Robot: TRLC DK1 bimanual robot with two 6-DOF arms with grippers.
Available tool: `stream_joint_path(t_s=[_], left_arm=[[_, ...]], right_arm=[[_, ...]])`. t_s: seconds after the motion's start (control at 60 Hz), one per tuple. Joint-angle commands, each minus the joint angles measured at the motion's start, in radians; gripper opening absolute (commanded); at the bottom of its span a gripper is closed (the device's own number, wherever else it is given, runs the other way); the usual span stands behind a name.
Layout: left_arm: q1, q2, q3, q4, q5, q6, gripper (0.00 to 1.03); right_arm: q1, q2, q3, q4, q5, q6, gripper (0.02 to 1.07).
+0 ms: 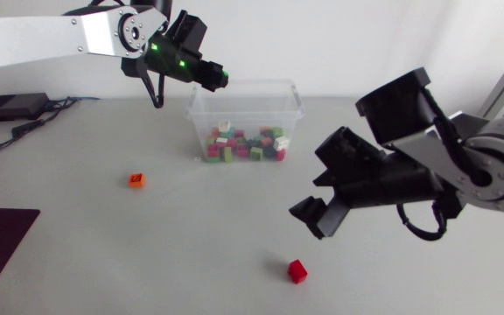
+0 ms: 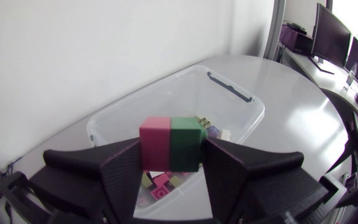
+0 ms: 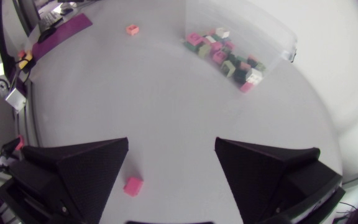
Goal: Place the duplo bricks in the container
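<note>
1. Your left end effector (image 1: 220, 79) is pinching a red-and-green brick pair (image 2: 171, 144), hovering over the container's (image 1: 261, 84) 10 o'clock corner, so this drop looks imminent.
2. Plenty of bricks (image 1: 243, 144) are already sitting inside.
3. Two are waiting on the surface (image 1: 191, 245): an orange brick (image 1: 136, 179) at the container's 8 o'clock, a red brick (image 1: 297, 270) at its 5 o'clock.
4. Your right end effector (image 1: 318, 214) is hanging spread and empty, with the red brick near its 7 o'clock.

Container (image 1: 201, 112) at the table's (image 1: 191, 236) back, duplo bricks (image 1: 245, 144) inside, left gripper's (image 1: 220, 79) brick pair (image 2: 171, 144) above it; loose brick (image 1: 136, 180) to its left, second brick (image 1: 297, 271) out front, near the right gripper (image 3: 171, 142).
</note>
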Motion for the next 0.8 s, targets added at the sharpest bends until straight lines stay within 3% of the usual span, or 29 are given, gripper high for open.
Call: stream_joint_path(t_s=[0.0,0.3,0.367,0.417,0.433,0.483,0.55,0.7,0.783], left_arm=[[0.005,0.05,0.039,0.032,0.012,-0.033,0.11],[0.009,0.131,0.135,0.052,-0.02,-0.064,0.13],[0.014,0.14,0.148,0.052,-0.021,-0.075,0.27],[0.018,0.143,0.151,0.052,-0.021,-0.079,0.44],[0.021,0.143,0.151,0.052,-0.023,-0.079,0.6],[0.026,0.139,0.144,0.051,-0.029,-0.076,0.83],[0.035,0.119,0.125,0.051,-0.04,-0.07,0.96],[0.068,0.048,0.068,0.028,-0.044,-0.032,0.98],[0.112,0.013,0.046,-0.035,-0.055,-0.014,0.98]], right_arm=[[0.036,-0.014,-0.054,-0.042,0.026,-0.008,1.02],[0.137,0.01,-0.097,-0.126,0.084,0.059,1.02],[0.139,0.05,-0.089,-0.134,0.086,0.059,1.02],[0.14,0.093,-0.079,-0.148,0.084,0.058,1.02],[0.145,0.115,-0.073,-0.149,0.086,0.058,1.02],[0.147,0.158,-0.062,-0.154,0.084,0.061,1.02],[0.156,0.219,-0.039,-0.16,0.087,0.076,1.02],[0.18,0.326,0.015,-0.183,0.093,0.107,1.02],[0.183,0.368,0.039,-0.191,0.093,0.124,0.99]])
